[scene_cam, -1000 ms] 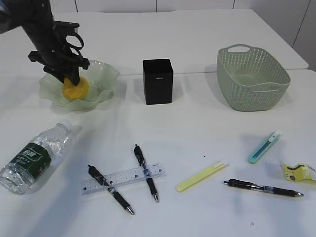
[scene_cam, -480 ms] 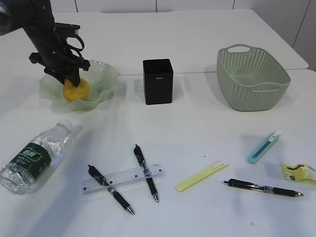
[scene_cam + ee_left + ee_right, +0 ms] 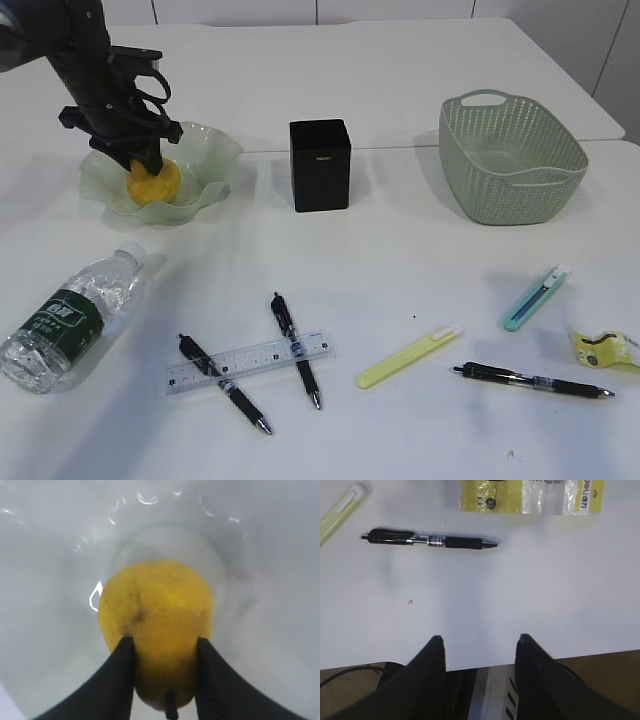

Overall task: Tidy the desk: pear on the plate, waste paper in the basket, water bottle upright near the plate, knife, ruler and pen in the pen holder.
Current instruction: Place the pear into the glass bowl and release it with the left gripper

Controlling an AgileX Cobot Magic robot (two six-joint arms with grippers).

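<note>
Since a second ago I've held the pear (image 3: 155, 630) still in the plate (image 3: 215, 150); left gripper (image 3: 162, 665) still clasps it, release pending.

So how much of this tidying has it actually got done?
Barely started. The left gripper holds the pear inside the plate, not yet released. The water bottle lies on its side, the waste paper is outside the basket, and the ruler and pens lie outside the pen holder.

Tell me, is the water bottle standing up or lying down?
Lying down: the water bottle rests on its side on the desk, cap toward the plate.
</note>
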